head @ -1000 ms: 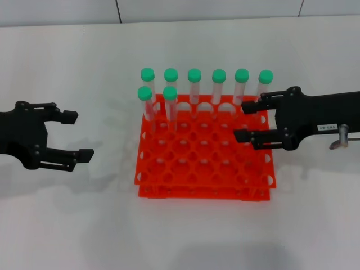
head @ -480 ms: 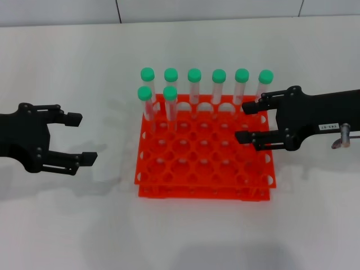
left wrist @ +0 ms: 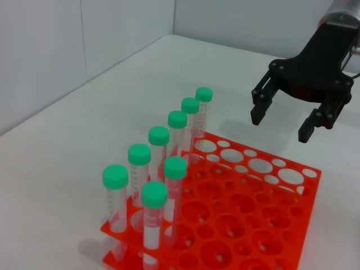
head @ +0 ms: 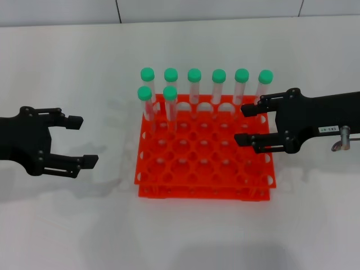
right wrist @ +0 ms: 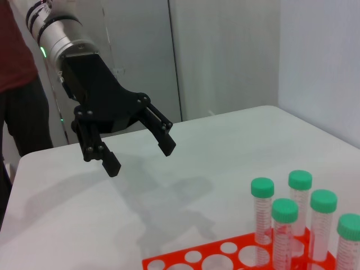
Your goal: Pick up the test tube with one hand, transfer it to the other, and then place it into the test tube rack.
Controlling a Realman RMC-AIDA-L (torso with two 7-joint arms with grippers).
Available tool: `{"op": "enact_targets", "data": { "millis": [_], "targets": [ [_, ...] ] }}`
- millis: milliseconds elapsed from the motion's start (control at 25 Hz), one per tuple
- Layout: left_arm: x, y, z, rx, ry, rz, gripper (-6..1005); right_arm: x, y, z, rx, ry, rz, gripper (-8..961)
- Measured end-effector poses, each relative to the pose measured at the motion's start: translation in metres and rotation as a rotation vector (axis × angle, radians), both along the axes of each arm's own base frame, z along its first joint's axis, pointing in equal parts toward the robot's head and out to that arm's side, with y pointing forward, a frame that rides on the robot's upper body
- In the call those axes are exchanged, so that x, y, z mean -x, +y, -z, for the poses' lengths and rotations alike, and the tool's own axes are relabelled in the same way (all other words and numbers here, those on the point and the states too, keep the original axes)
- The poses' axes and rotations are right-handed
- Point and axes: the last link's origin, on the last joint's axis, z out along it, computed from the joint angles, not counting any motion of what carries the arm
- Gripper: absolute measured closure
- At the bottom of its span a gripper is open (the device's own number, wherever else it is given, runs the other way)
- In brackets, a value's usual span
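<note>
White tabletop (head: pixel 67 62) held an orange rack (head: pixel 203 169) with eight green-capped tubes (head: pixel 194 84) standing along its far rows; the left gripper (head: pixel 76 140), splayed and empty, had crept toward the rack, suggesting an approach or a retreat; the right gripper (head: pixel 247 124), also spread, hovered over the rack's right edge beside the tubes.

Bright orange plastic test tube rack (head: pixel 203 163), clear plastic test tubes with green screw caps (head: pixel 194 84), matte black claws (head: pixel 244 124), plain white tabletop (head: pixel 84 225)
</note>
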Motion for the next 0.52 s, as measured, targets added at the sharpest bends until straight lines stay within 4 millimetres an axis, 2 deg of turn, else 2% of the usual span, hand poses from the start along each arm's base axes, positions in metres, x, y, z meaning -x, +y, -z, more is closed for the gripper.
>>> {"op": "enact_targets", "data": {
  "millis": [520],
  "targets": [
    [0.0015,-0.0005,0.0019,0.001,0.001,0.001,124,0.0009,0.0003,0.0018,-0.003,0.007,0.003,336]
  ]
}}
